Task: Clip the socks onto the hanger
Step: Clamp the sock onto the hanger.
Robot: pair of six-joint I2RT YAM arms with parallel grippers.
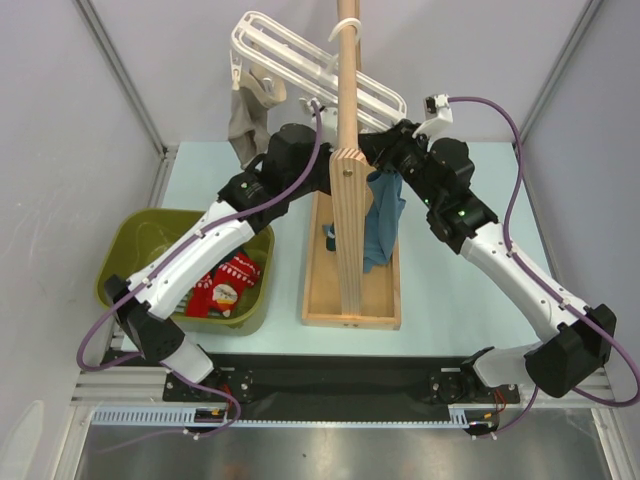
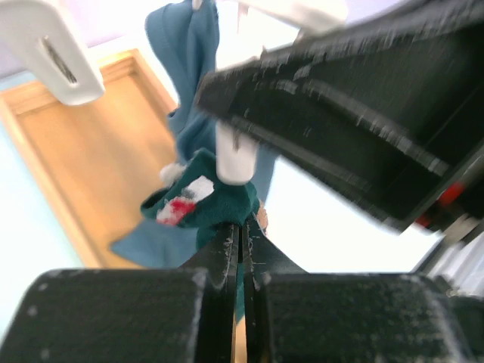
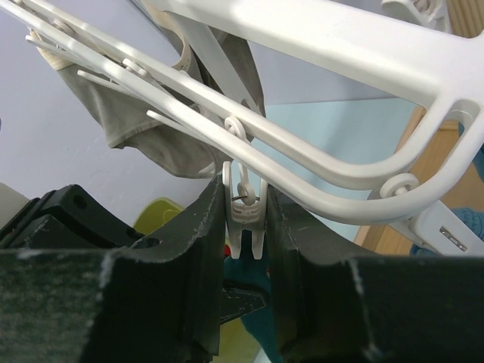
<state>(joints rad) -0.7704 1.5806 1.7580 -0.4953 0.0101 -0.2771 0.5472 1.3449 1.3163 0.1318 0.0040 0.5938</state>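
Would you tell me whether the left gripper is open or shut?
Shut: the left gripper clamps the dark teal sock, with hardly any gap showing.

The wooden pole and blue garment block passage under the hanger.

Socks in bin, left of stand

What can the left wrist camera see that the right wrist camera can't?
Only the left wrist view plainly shows the left gripper pinching a dark teal sock. Only the right wrist view shows the long bars of the hanger, a grey sock and a green bin. Both show the right gripper at a white clip, plus the wooden tray.
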